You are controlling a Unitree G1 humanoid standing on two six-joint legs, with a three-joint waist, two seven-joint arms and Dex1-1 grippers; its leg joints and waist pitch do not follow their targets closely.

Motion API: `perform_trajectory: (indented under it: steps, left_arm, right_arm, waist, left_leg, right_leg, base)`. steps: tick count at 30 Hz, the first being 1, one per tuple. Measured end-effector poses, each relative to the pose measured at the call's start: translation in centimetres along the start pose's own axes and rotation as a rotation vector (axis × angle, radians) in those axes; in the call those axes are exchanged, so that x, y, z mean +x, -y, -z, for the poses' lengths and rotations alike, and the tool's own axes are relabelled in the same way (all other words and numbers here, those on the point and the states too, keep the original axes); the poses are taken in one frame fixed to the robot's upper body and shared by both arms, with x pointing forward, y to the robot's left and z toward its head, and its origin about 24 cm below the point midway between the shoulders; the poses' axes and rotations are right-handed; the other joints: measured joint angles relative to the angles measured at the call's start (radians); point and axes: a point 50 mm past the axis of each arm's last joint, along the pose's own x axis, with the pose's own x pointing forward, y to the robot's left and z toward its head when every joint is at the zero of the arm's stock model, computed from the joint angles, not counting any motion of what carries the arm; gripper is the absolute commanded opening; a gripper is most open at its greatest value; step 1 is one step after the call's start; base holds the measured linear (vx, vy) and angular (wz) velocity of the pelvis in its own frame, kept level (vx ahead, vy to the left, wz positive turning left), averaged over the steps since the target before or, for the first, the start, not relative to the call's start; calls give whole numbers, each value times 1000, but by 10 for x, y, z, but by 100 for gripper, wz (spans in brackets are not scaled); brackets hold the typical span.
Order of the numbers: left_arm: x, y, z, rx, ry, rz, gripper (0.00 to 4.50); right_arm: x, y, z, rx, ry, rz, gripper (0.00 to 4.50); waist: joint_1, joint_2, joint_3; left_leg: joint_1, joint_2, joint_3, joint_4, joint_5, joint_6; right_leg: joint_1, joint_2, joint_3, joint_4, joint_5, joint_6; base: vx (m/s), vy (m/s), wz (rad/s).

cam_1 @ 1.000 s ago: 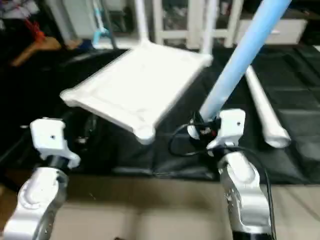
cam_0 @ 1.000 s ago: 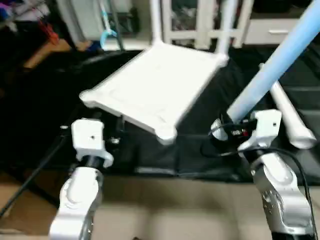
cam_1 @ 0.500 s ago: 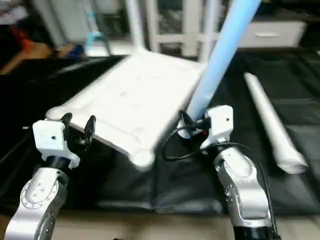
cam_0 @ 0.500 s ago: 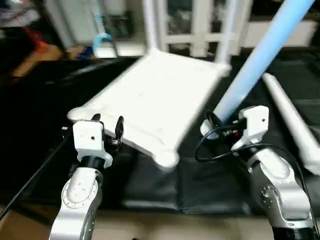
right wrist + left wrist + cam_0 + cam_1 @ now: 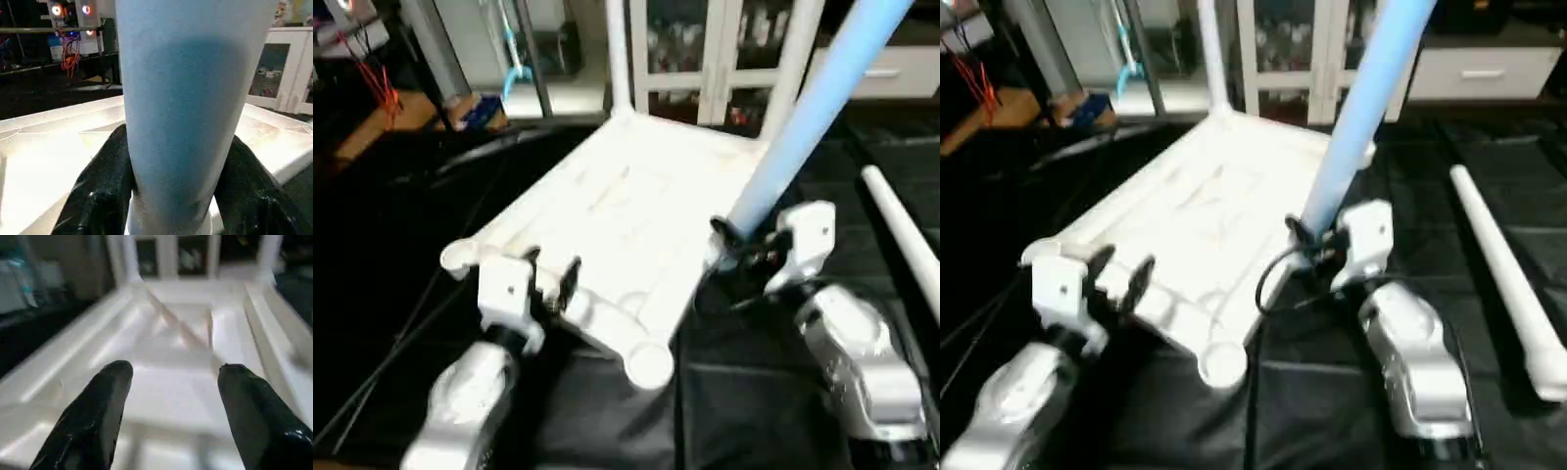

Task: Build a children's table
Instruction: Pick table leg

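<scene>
The white tabletop lay upside down on a black-covered surface, its ribbed underside facing up, with round sockets at its corners; the nearest socket sat at the corner closest to the robot. Two white legs already stood upright from the two far corners. The right gripper was closed around the thick end of another leg, its two black fingers pressed against either side of the tube, which slanted up and away over the tabletop's right edge. The left gripper stood open and empty just above the near-left part of the tabletop, its fingers spread apart over the ribbed underside and gripping nothing. A fourth leg lay flat on the black cover, well off to the right of the tabletop. White cabinets stood behind. No brand, label or writing could be read on any part
</scene>
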Motion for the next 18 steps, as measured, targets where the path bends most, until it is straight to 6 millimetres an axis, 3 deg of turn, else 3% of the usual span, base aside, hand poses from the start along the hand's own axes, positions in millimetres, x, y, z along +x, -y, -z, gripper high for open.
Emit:
perform_trajectory:
  steps: [1,3,8,10,18]
  left_arm:
    - [-2,-3,4,14,-31,16,321]
    - [-6,-8,8,26,-66,32,321]
    - [-9,-15,13,52,-150,94,321]
    - [-8,-15,18,52,-179,117,321]
    - [5,-1,14,66,-199,268,321]
  right_arm:
    - [1,-2,1,-2,-5,-17,186]
    - [2,-4,2,-4,-14,-41,186]
    - [7,0,-1,-19,-14,-41,186]
    - [7,1,-1,-19,-14,-38,186]
    - [12,6,-6,-34,-4,-32,186]
  waist:
    - [2,-1,0]
    - [7,-1,1]
    - [15,-17,11]
    - [16,-24,16]
    - [14,-27,18]
  left_leg:
    - [-8,5,5,0,0,1]
    - [-10,5,12,0,-3,14]
    - [1,11,60,-8,-3,16]
    - [5,12,73,-12,-3,16]
    - [4,14,87,-13,-2,17]
  right_leg:
    - [-2,-2,-3,-9,6,4]
    - [1,-5,-3,-20,7,-5]
    - [6,-31,-3,-20,9,-5]
    - [8,-38,-2,-21,7,-2]
    - [7,-41,4,-31,15,0]
  base:
    - [60,59,2]
    - [2,66,6]
    - [-46,49,7]
    - [0,0,0]
    - [0,0,0]
